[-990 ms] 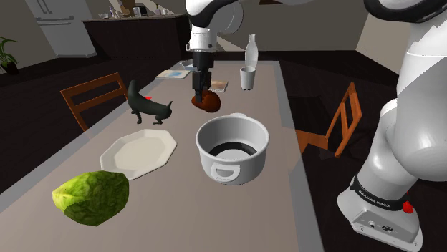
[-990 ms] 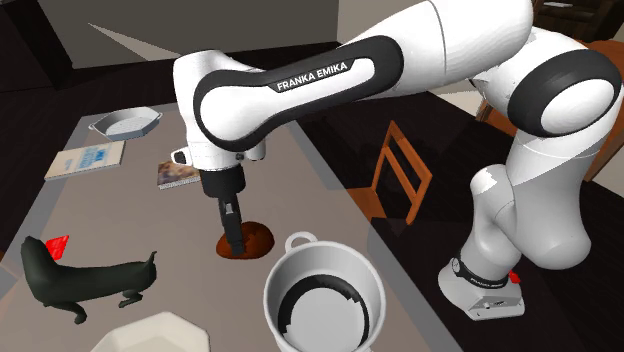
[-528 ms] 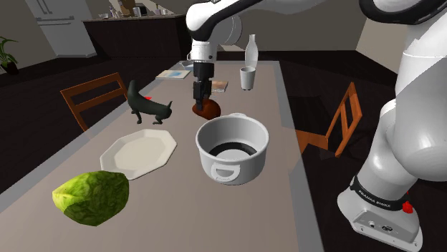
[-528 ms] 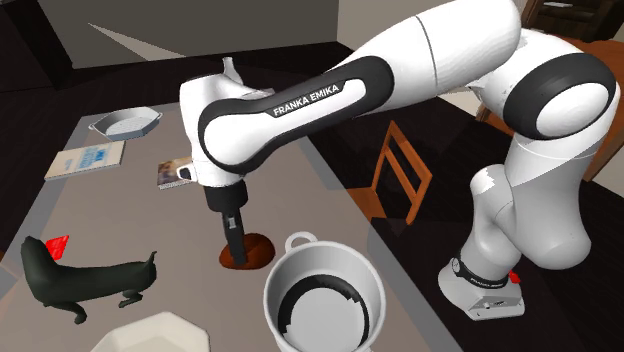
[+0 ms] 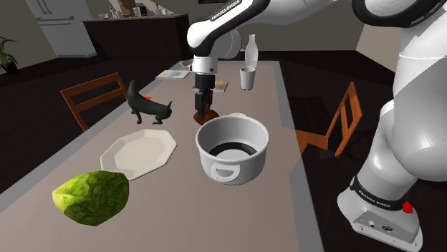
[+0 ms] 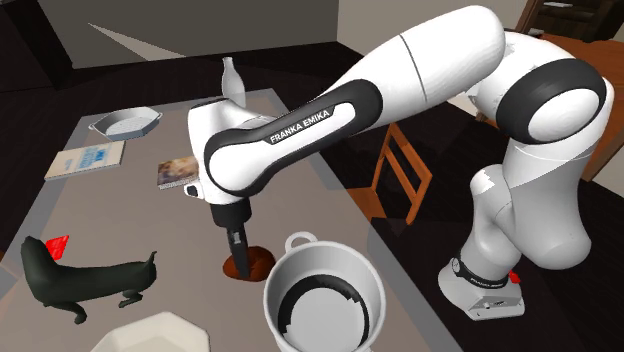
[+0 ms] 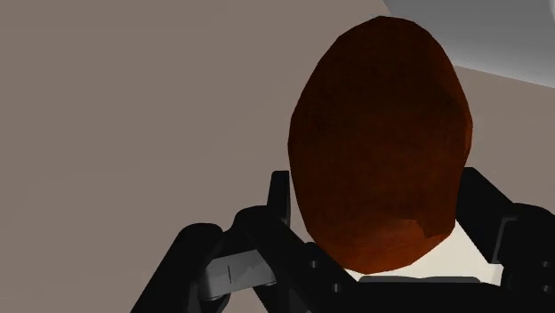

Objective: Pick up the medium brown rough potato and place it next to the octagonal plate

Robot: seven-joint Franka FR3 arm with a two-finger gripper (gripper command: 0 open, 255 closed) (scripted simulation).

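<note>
A reddish-brown potato point(image 7: 378, 151) sits clasped between my black fingers point(image 7: 485, 209). In the shoulder view my gripper point(image 5: 203, 109) points straight down and is shut on the potato point(image 5: 206, 115), low over the table just behind the rim of the white pot point(image 5: 231, 147). The white octagonal plate point(image 5: 138, 150) lies to the shoulder view's left of the pot, nearer the camera than the potato. In the second exterior view the gripper point(image 6: 240, 262) holds the potato point(image 6: 255, 265) beside the pot point(image 6: 322, 300), with the plate's rim point(image 6: 160, 328) at the bottom edge.
A black animal figure point(image 5: 149, 105) stands behind the plate. A green leafy head point(image 5: 92, 197) lies at the near end. A bottle point(image 5: 251, 50), a cup point(image 5: 248, 77), books point(image 6: 178, 172) and a small dish point(image 6: 127, 122) occupy the far end. Chairs point(image 5: 93, 93) flank the table.
The gripper has lowered the potato a little behind the pot; the arm has stretched lower over the table. The grip stays shut.
</note>
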